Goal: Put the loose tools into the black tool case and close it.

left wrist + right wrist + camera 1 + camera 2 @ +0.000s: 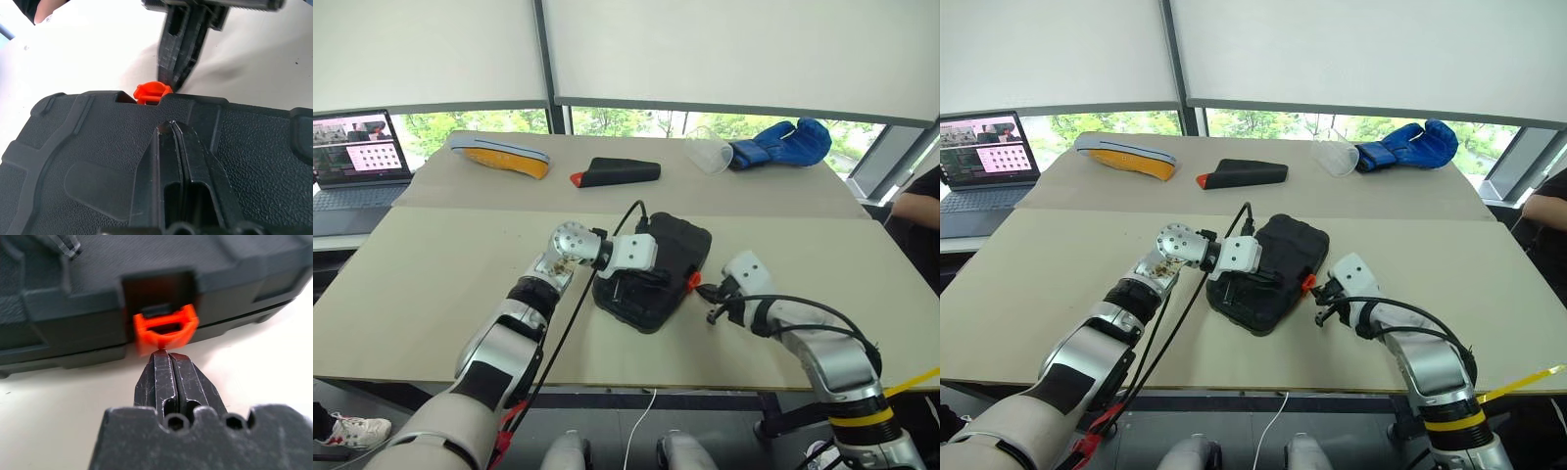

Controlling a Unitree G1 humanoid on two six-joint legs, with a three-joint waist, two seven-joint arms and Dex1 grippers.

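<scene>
Case [656, 269] lid down, no loose tools on counter [431, 294]; left tool [172, 128] pressed together atop lid, right tool [165, 355] pressed together at orange latch [165, 329], latching apparently left.

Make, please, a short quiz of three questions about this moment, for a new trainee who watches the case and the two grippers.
1. True or false: the lid of the black tool case stands open.
2. Which part of the case does the right gripper point at? A) a hinge B) the orange latch C) a carrying handle
3. Fill in: the left gripper rests with shut fingers on the case's ____.

Key:
1. False. The lid is down on the case.
2. B. The shut fingertips are just at the latch's lower edge.
3. Lid, near the edge that carries the latch.
</scene>
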